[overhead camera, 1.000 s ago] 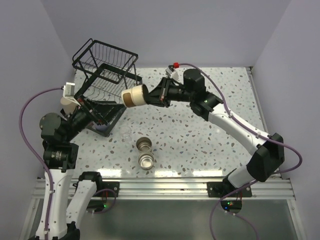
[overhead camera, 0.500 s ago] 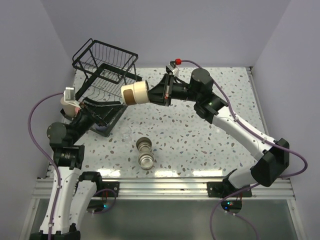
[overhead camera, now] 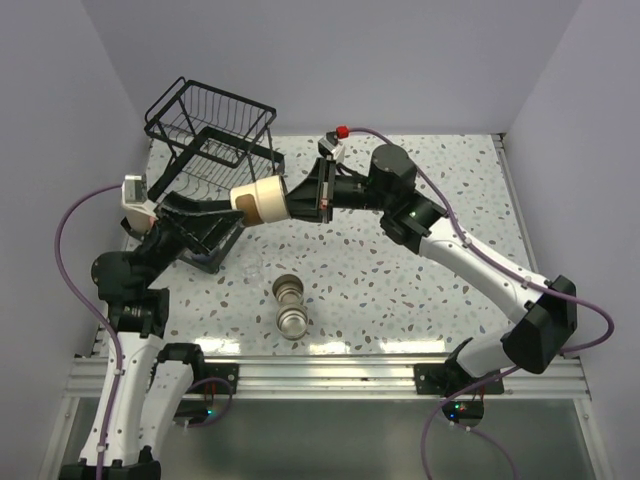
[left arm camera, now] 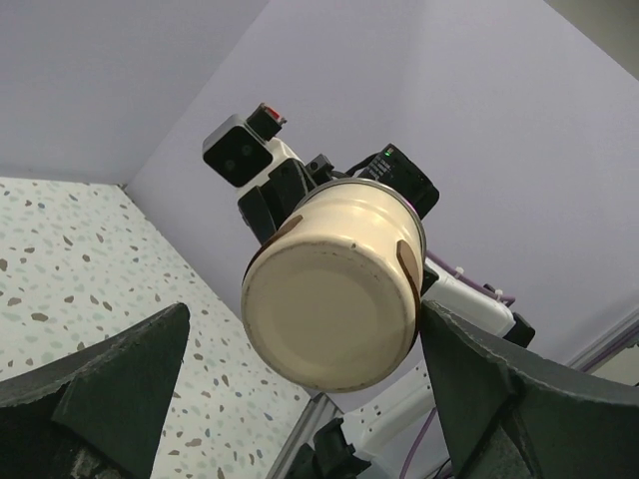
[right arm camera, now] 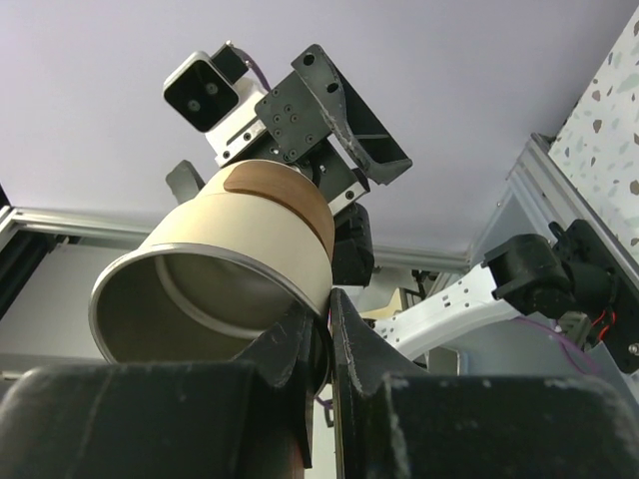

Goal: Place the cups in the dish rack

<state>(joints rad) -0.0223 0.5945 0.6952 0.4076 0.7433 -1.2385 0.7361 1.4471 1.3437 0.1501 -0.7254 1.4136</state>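
Reading as a handover setup: the tan cup (overhead camera: pixel 258 203) is pinched at its rim by the right gripper (overhead camera: pixel 292 200), one finger inside the wall and one outside, jaws narrowed onto it, so base and sides are kept free for a second grasp. The cup is held on its side in mid-air, left of centre in the top view, just below-right of the dish rack (overhead camera: pixel 210 120) at upper left. Its base is aimed between the widely spread fingers of the left gripper (overhead camera: pixel 205 218); contact cannot be told. Two steel cups (overhead camera: pixel 288 288) are seen on the table (overhead camera: pixel 400 260), lower centre, well apart from the rack.
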